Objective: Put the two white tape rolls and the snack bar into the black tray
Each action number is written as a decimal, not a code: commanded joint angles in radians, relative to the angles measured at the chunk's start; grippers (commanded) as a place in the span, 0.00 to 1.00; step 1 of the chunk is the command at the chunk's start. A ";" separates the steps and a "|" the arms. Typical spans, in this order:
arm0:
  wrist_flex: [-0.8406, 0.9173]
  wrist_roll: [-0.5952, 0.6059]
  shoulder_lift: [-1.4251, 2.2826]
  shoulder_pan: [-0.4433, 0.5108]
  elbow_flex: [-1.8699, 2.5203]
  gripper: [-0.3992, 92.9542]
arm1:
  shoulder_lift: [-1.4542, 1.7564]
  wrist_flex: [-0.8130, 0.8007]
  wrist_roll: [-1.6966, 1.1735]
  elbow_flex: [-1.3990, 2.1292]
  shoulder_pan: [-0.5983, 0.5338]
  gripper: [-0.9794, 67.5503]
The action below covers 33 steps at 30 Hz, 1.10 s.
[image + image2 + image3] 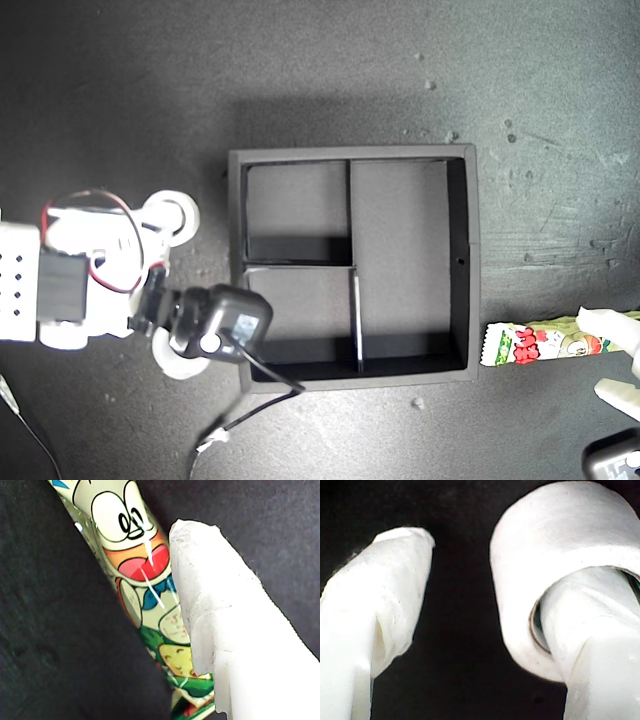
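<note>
The black tray [474,262] sits mid-scene, and all three compartments hold nothing. One white tape roll [176,214] lies off the tray on the exterior view's left, beside an arm's white body. The other tape roll [181,366] lies nearer the tray's lower corner; my second gripper [172,345] is open, with one finger [592,630] through this roll's [545,545] hole and the other finger [385,595] well outside it. The snack bar [538,344] lies on the exterior view's right. My first gripper [612,356] is open astride its far end, a white finger [225,625] alongside the printed packet [142,565].
A black wrist camera [228,318] and its cable [250,405] hang over the tray's lower corner on the exterior view's left. Red and black wires [95,200] loop over that arm. The dark mat [330,70] is speckled with small crumbs.
</note>
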 commanded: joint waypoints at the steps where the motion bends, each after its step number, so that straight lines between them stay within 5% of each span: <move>1: -0.005 -0.038 -0.032 -0.044 -0.043 0.14 | 0.014 -0.014 0.071 0.008 -0.044 0.49; 6: -0.005 -0.052 -0.011 -0.081 -0.020 0.01 | 0.002 -0.169 0.236 0.100 -0.132 0.50; 13: 0.026 -0.018 0.115 -0.084 -0.008 0.01 | 0.002 -0.523 0.353 0.408 -0.095 0.49; 20: 0.064 0.051 0.302 -0.094 -0.021 0.01 | 0.002 -0.607 0.314 0.523 0.003 0.34; 23: 0.078 0.074 0.391 -0.095 -0.040 0.01 | 0.002 -0.643 0.291 0.557 0.040 0.19; 28: 0.083 0.130 0.515 -0.072 -0.086 0.01 | 0.020 -0.601 0.238 0.537 0.061 0.01; 33: 0.083 0.187 0.566 -0.025 -0.155 0.01 | 0.025 -0.192 0.144 0.253 0.071 0.01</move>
